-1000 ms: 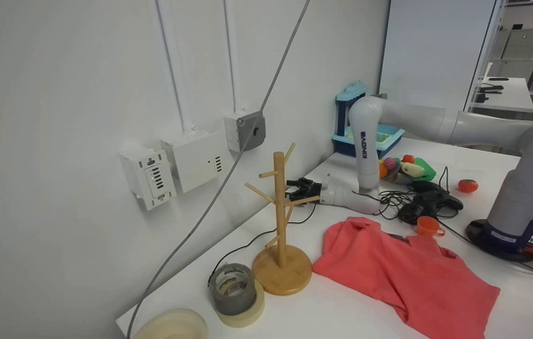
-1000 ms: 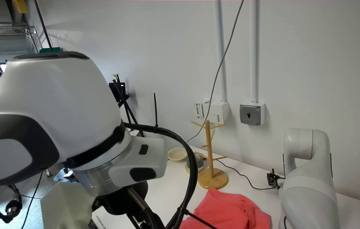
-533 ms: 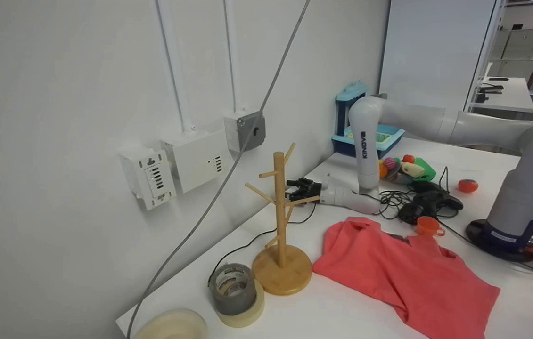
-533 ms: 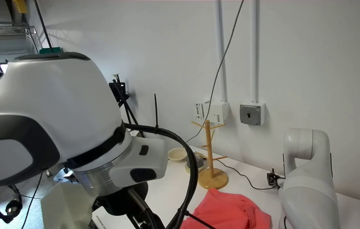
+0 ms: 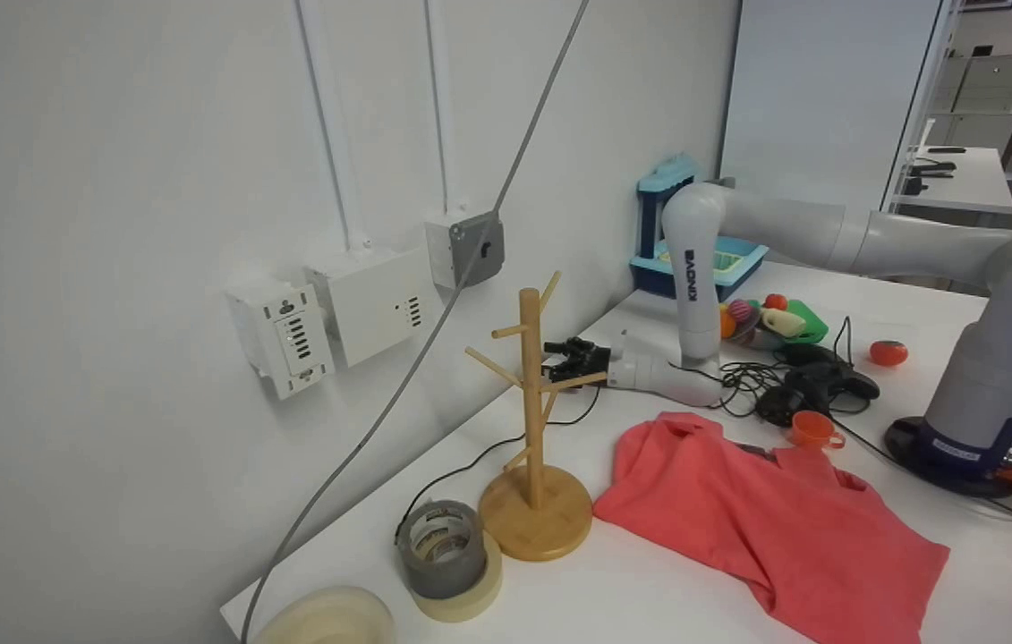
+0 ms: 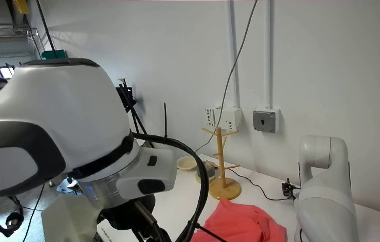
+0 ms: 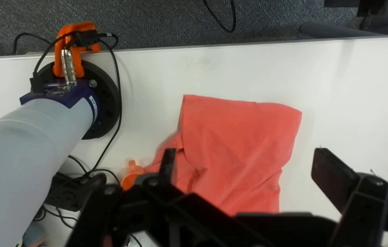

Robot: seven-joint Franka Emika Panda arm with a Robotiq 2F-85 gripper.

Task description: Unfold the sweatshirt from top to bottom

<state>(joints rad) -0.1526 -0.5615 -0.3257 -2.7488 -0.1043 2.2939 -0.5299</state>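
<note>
Coral-red, soft fabric sweatshirt (image 5: 783,528) lay rumpled on the white tabletop (image 5: 676,599), between the pale wooden mug tree (image 5: 533,420) and the base of a second, light grey jointed arm (image 5: 854,241); one flap seemed to overlie another. In the wrist view the black two-fingered gripper (image 7: 243,152) stood spread wide over it, nothing gripped between the fingers. Judged stage: approach, unfolding not yet begun. Chief risk: a pinch at the fold taking every layer together, because the plies lay close, so the garment would lift as one bundle instead of opening. Related: too shallow a reach and the fingertips would slip off slack cloth; too deep and they would likely press the tabletop. The glossy white robot arm (image 6: 72,114) filled the foreground of an exterior view, and the fingertips showed in neither exterior view, so depth would be easy to misjudge. The small orange cup (image 7: 132,176) sat just beside the cloth's edge, contact not clear; a drag that way could tip it. One corner lay close by the mug tree's round base, so a broad sweep could knock that too. Garment's top end was not identified; pulling direction therefore uncertain
</note>
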